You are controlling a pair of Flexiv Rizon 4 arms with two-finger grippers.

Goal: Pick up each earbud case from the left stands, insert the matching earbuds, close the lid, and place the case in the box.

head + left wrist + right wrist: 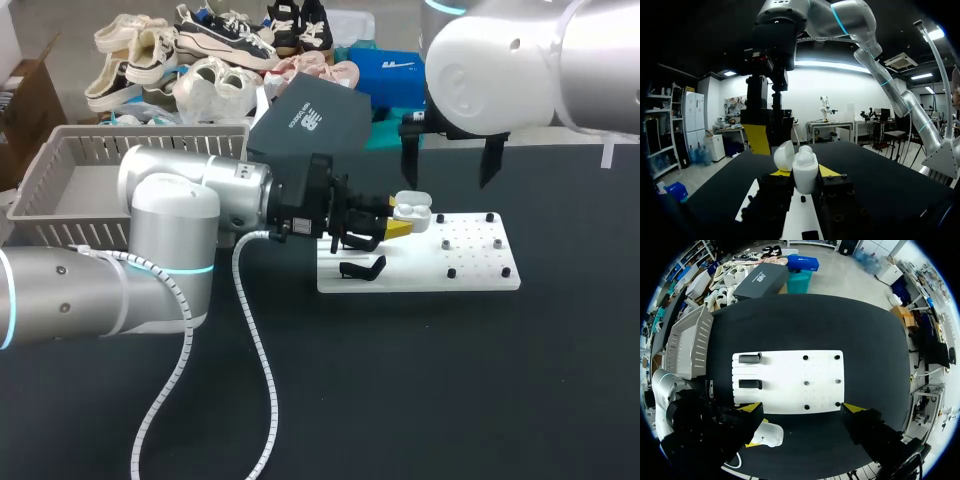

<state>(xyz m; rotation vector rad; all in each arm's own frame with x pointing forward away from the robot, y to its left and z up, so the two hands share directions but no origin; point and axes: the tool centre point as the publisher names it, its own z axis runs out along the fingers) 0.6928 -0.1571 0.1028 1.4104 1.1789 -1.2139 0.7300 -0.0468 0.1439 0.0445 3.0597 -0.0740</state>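
My left fingers are clamped on the small white plastic earbud case, lid up, just above the flat white stand board; my right fingers hang apart overhead; I judge the earbud-and-lid step is in hand, so next the right must nudge the lid shut from the side.

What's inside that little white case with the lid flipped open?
The earbud case, clamped in the left end effector, shows two rounded white earbuds poking out; deeper inside is hidden.
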